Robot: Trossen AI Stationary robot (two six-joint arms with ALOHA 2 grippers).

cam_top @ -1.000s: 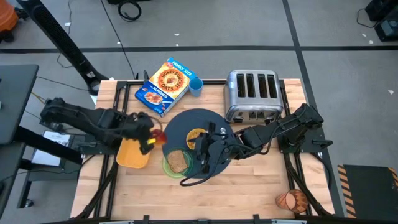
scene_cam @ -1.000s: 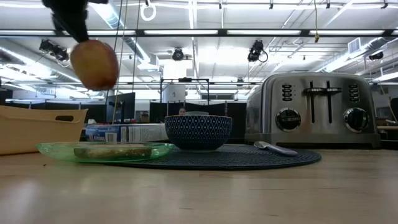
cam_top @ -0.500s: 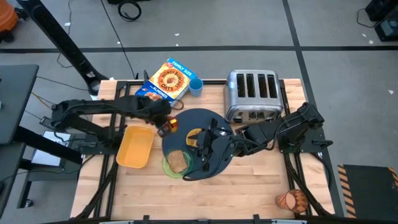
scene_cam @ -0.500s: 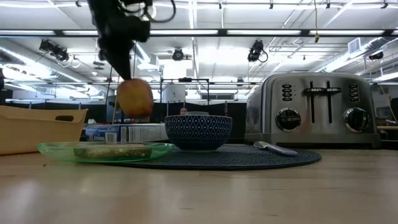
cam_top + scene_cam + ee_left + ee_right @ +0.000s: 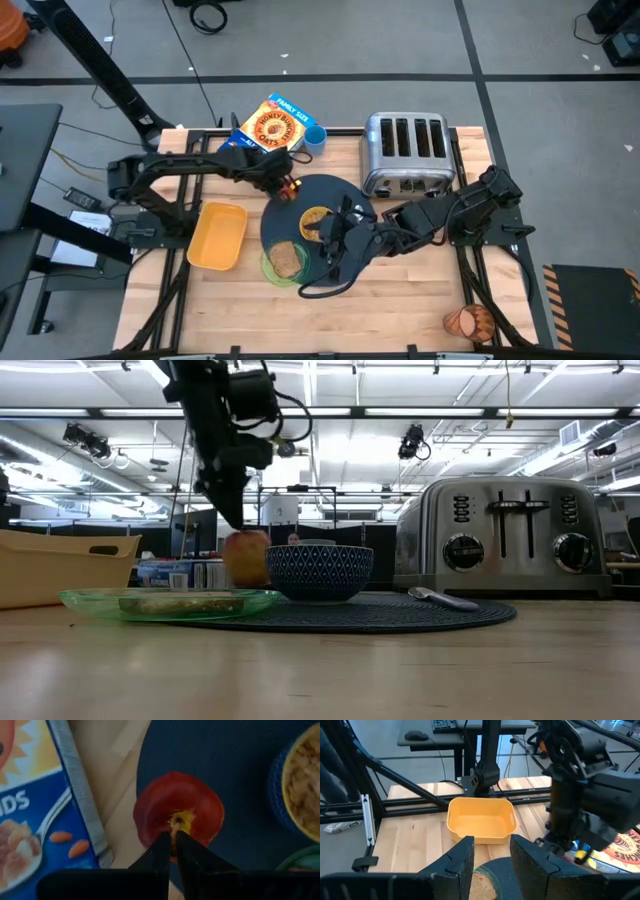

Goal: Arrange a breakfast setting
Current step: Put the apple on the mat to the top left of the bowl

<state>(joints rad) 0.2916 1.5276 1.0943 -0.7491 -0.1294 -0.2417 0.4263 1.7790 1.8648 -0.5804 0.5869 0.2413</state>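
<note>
Left end effector (image 5: 171,839) pinching apple (image 5: 178,815) stem

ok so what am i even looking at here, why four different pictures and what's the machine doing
It is one moment seen by four cameras: one above the table, one at table-top height, and one on each arm's wrist. The machine is two dark robot arms at a wooden table, each ending in two fingers.

On the table lie a large dark blue-grey round mat, a small dark blue cereal bowl, a translucent green plate with a toast slice, a chrome four-slot toaster, a cereal box and a yellow tray.

The left gripper is shut on the stem of a red apple, low over the mat's edge. The right gripper hovers open above the mat.
</note>
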